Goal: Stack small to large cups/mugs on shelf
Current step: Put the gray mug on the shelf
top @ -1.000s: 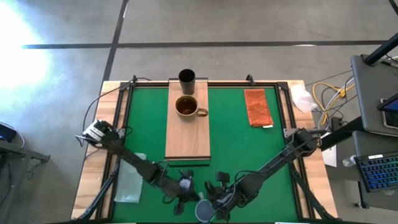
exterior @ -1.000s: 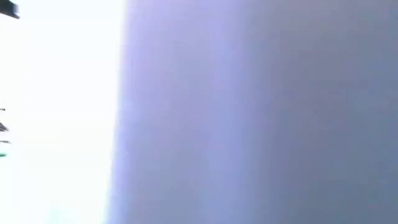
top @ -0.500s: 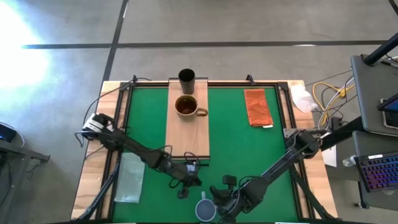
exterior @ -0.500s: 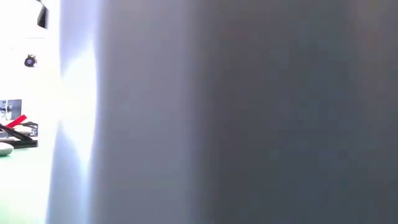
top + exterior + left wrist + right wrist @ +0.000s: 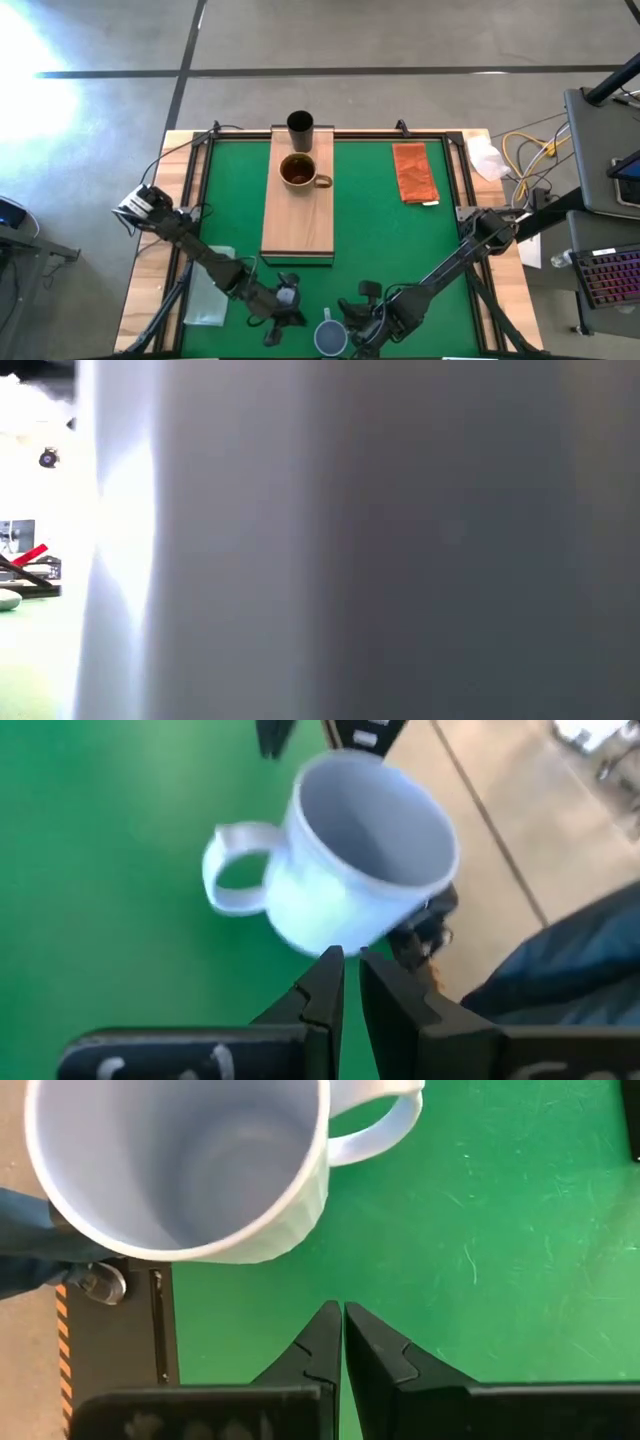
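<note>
The pale blue-grey mug (image 5: 328, 338) stands upright on the green mat at the table's near edge, handle toward the far side. It also shows in the left wrist view (image 5: 350, 870) and the right wrist view (image 5: 180, 1170), and it fills the low view (image 5: 380, 540). My left gripper (image 5: 283, 312) is shut just left of it. My right gripper (image 5: 352, 328) is shut just right of it, apart from it (image 5: 343, 1320). The brown mug (image 5: 300, 172) stands on the shelf board (image 5: 298, 225). The black cup (image 5: 300, 124) stands at the board's far end. My left gripper's shut fingertips (image 5: 330, 965) stand near the mug, at about the height of its rim, slanting down from the table's left. I cannot tell whether they touch it.
An orange-brown cloth (image 5: 414, 172) lies at the far right of the mat. A clear plastic bag (image 5: 208, 290) lies at the near left. The table's dark near edge runs close in front of the mug. Dark blue fabric (image 5: 570, 990) shows beyond the near edge.
My left gripper went toward the board's near end, then came back toward the near edge and a little left. My right gripper has drawn back a little toward the right, off the pale mug, which has stayed at the near edge.
</note>
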Action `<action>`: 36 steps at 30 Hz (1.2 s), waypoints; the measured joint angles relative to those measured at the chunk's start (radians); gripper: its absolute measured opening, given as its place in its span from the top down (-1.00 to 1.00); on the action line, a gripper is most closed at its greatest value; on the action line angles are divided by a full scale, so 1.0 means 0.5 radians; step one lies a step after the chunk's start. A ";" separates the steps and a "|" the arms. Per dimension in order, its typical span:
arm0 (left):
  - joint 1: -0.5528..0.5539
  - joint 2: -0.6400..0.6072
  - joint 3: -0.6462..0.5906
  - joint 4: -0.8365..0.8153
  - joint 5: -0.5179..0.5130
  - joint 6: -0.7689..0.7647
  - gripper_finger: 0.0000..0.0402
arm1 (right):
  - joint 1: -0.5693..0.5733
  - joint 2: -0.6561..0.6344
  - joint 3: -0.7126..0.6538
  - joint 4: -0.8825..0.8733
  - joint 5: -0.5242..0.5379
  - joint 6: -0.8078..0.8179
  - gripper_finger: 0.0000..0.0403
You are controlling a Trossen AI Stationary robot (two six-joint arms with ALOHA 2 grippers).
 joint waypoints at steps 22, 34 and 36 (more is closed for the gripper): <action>-0.085 0.359 0.144 0.391 0.023 -0.160 0.89 | 0.000 0.000 0.000 0.221 -0.118 -0.012 0.95; -0.015 0.435 0.194 0.343 -0.011 -0.086 0.89 | -0.003 0.000 0.000 0.277 -0.228 -0.082 0.95; 0.010 0.426 0.194 0.340 -0.021 -0.052 0.89 | -0.010 0.000 0.000 0.277 -0.281 -0.089 0.95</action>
